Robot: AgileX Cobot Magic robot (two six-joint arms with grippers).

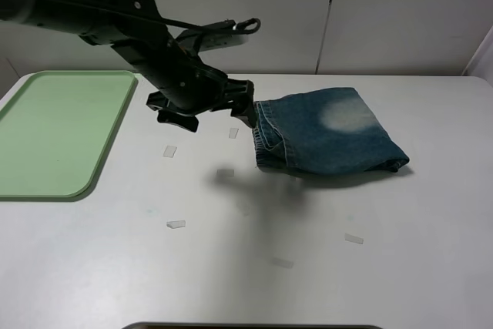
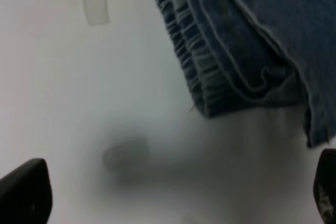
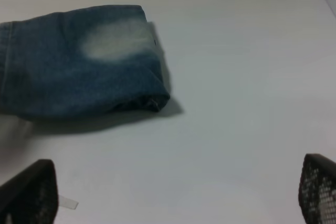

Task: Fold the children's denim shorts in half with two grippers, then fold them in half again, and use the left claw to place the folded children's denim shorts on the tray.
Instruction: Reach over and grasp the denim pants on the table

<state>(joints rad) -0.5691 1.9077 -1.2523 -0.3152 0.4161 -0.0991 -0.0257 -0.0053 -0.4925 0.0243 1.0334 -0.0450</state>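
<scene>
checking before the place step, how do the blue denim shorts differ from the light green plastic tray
The folded blue denim shorts are a layered cloth bundle right of centre; the light-green plastic tray is flat, low-rimmed, at the left edge. The shorts look smaller than the tray. Both lie on the white table.

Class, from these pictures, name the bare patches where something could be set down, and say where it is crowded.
Free: the tray; the table's front stretch in front of the denim shorts, bare but for small tape marks; the strip right of the shorts. Crowded: the gap between tray and shorts, where the left gripper hovers open.
</scene>
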